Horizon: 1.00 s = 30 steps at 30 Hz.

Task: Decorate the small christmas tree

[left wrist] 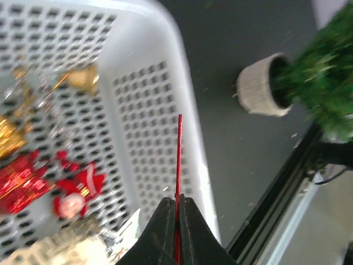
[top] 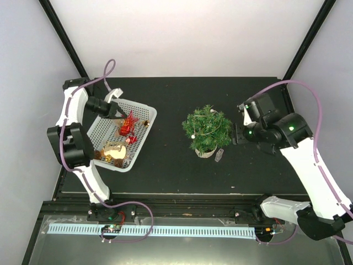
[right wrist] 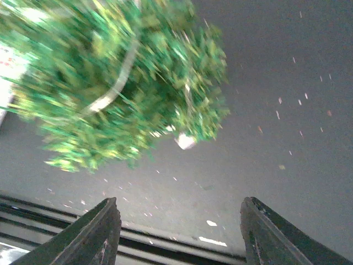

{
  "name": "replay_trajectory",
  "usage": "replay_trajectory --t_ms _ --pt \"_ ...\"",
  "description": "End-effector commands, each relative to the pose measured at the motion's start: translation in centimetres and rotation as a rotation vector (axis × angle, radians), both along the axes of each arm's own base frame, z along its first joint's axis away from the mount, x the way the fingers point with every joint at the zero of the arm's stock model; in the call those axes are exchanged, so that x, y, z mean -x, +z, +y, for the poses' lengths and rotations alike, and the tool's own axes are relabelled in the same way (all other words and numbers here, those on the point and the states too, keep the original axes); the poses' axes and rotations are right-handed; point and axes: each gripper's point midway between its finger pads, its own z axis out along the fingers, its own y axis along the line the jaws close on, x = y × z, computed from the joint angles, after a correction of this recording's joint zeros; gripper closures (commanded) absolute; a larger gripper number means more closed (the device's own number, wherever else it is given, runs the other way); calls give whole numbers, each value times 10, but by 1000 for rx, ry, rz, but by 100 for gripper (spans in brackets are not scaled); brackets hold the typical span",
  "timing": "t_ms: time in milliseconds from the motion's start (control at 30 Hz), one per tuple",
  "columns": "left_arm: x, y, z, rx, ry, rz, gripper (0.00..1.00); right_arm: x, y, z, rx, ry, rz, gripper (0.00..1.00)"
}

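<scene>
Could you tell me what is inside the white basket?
Red ornaments and gold ones lie in the white basket. The left gripper, holding a thin red piece, hides part of its floor.

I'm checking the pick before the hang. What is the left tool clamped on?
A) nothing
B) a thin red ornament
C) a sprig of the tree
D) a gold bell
B: the left wrist view shows the left tool shut on a thin red ornament, seen edge-on, over the white basket.
</scene>
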Motion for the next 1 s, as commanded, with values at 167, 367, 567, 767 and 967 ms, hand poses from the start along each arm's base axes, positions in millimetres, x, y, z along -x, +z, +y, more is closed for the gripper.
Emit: replay_trajectory --t_ms 167,367,567,767,967 --pt "14 151 -64 507 -38 -248 98 10 165 70 -548 305 -449 37" --pt "57 190 -128 572 -238 -295 98 -15 170 118 -632 453 -365 39" --pt "102 212 -159 676 -362 -308 98 -52 158 156 -663 505 -284 40" --pt "128 222 -168 703 -413 -324 98 -48 147 181 -688 568 -223 40" --pt "139 219 -176 700 -450 -314 98 -30 146 202 -714 652 -194 41"
